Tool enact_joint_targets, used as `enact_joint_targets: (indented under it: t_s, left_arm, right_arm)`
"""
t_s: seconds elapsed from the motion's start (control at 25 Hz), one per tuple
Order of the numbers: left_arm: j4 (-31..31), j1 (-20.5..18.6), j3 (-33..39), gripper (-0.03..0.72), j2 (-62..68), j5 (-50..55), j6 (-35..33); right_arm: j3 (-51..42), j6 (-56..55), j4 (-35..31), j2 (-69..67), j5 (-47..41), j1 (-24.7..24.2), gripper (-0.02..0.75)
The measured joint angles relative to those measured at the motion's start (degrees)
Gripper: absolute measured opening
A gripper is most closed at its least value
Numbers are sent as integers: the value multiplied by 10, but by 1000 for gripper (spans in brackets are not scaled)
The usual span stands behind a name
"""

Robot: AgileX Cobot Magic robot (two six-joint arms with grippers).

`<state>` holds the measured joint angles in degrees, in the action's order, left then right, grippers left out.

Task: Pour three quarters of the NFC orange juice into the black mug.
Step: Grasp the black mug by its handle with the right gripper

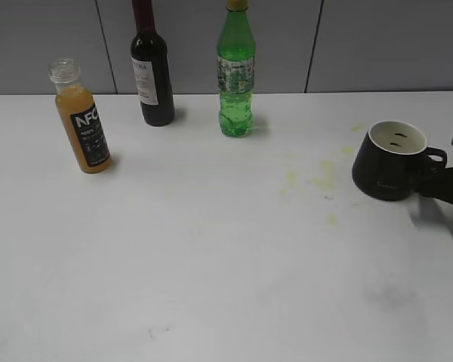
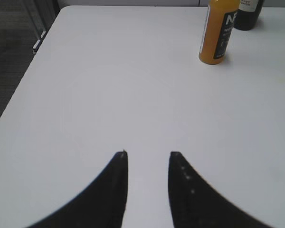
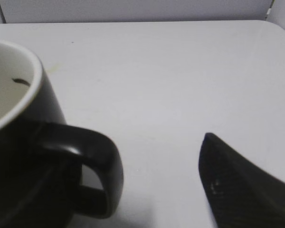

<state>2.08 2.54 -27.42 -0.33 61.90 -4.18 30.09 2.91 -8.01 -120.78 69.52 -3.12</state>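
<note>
**Now: settle the mug, then fetch the juice**

Right gripper (image 1: 445,181), jaws wide, straddles the black mug's (image 1: 389,162) handle at the frame's right; close squarely. Left gripper (image 2: 148,164), part open and empty, should reach the juice bottle (image 1: 81,117), upper left, uncapped.

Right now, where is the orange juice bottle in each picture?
Exterior view: the NFC orange juice stands far left on the table, left of the wine bottle.
Left wrist view: its lower part shows at the top right, top cut off by the picture's edge.
Right wrist view: not in it; only the black mug shows.
Shared landmark: the wine bottle beside the juice shows in the exterior and left wrist views.
</note>
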Motion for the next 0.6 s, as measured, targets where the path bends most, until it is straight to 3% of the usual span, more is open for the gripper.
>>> enact_joint_targets:
  t_s: [0.6]
  left_arm:
    - [0, 0, 0, 236, 0, 0, 0]
  right_arm:
    - [47, 0, 41, -36, 1, -23, 592]
